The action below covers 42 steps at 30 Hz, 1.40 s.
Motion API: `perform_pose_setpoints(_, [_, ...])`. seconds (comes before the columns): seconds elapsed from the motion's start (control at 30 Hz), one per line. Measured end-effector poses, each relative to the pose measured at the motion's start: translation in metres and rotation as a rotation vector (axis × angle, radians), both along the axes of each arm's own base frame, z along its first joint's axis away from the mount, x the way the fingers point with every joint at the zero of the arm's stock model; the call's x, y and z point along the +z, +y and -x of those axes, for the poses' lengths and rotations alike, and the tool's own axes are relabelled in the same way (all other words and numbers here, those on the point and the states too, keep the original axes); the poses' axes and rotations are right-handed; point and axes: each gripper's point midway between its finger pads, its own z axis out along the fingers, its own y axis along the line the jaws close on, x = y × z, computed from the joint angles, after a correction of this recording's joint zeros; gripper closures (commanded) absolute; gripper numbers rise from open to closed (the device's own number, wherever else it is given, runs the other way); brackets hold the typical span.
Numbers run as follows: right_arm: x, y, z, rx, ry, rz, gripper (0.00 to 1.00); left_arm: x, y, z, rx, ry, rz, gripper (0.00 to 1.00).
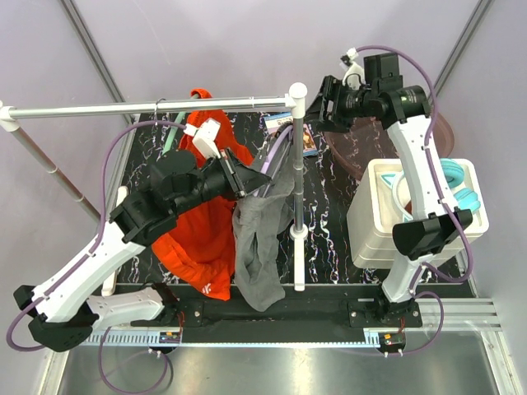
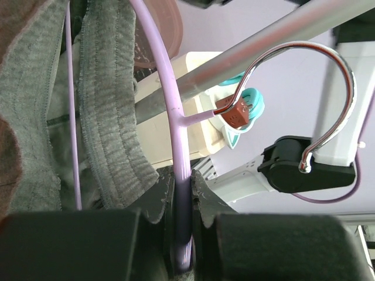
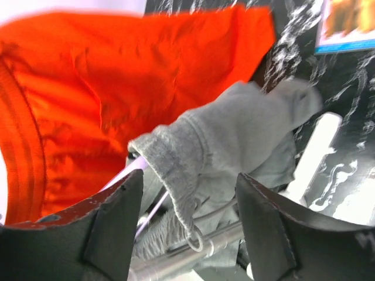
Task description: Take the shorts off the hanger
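Observation:
Grey shorts (image 1: 259, 247) droop from a lilac hanger (image 1: 278, 148) beside the rack's upright post. Orange-red shorts (image 1: 206, 239) with a small white logo hang just left of them. My left gripper (image 1: 254, 179) is shut on the hanger: in the left wrist view its fingers (image 2: 158, 199) pinch the lilac hanger bar (image 2: 180, 146), with the grey waistband (image 2: 111, 117) on the left and the chrome hook (image 2: 310, 88) on the right. My right gripper (image 1: 319, 105) is open at the top of the post. In its wrist view the gripper (image 3: 188, 187) straddles the grey waistband (image 3: 199, 146) without touching it.
A silver rail (image 1: 148, 107) runs left from the white upright post (image 1: 298, 189). White stacked bins (image 1: 387, 222) holding teal hangers (image 1: 457, 185) stand at the right. Behind them is a brown round dish (image 1: 440, 132). A blue card (image 1: 284, 123) lies on the dark mat.

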Motion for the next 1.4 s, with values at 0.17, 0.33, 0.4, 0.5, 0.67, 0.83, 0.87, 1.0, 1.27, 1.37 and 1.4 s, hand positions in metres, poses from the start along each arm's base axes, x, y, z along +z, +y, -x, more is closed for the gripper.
perform_pose_setpoints(0.17, [-0.026,0.014,0.006,0.096,0.064,-0.047,0.35,-0.002,-0.005,0.000,-0.021,0.009,-0.003,1.00])
perform_pose_setpoints(0.33, [-0.051,0.014,0.005,0.093,0.115,-0.030,0.56,-0.006,-0.006,-0.002,-0.026,0.023,-0.009,1.00])
perform_pose_setpoints(0.4, [-0.053,0.012,0.002,0.078,0.108,-0.016,0.77,-0.005,-0.007,-0.001,-0.033,0.024,-0.004,1.00])
perform_pose_setpoints(0.5, [-0.056,0.006,-0.004,0.039,0.093,0.019,0.97,-0.005,-0.009,0.000,-0.043,0.026,0.006,1.00])
perform_pose_setpoints(0.67, [-0.055,-0.004,-0.023,-0.049,0.082,0.087,1.00,-0.008,-0.010,0.000,-0.048,0.021,0.022,1.00])
perform_pose_setpoints(0.83, [-0.065,-0.008,-0.049,-0.098,0.127,0.151,1.00,0.004,-0.002,-0.002,-0.028,-0.032,0.058,1.00])
perform_pose_setpoints(0.87, [-0.070,-0.007,-0.054,-0.100,0.142,0.162,1.00,0.006,0.000,-0.003,-0.020,-0.043,0.064,1.00])
perform_pose_setpoints(1.0, [-0.103,-0.008,-0.061,-0.102,0.237,0.217,1.00,0.009,0.009,-0.009,0.021,-0.072,0.064,1.00])
perform_pose_setpoints(1.27, [-0.131,-0.007,-0.046,-0.068,0.369,0.232,0.62,0.003,0.016,-0.020,0.048,-0.063,0.043,1.00])
perform_pose_setpoints(1.37, [-0.121,-0.011,-0.041,-0.083,0.348,0.237,0.38,0.004,0.008,-0.022,0.025,-0.047,0.045,1.00])
perform_pose_setpoints(1.4, [-0.114,-0.013,-0.040,-0.092,0.327,0.237,0.28,0.006,0.005,-0.023,0.017,-0.041,0.050,1.00])
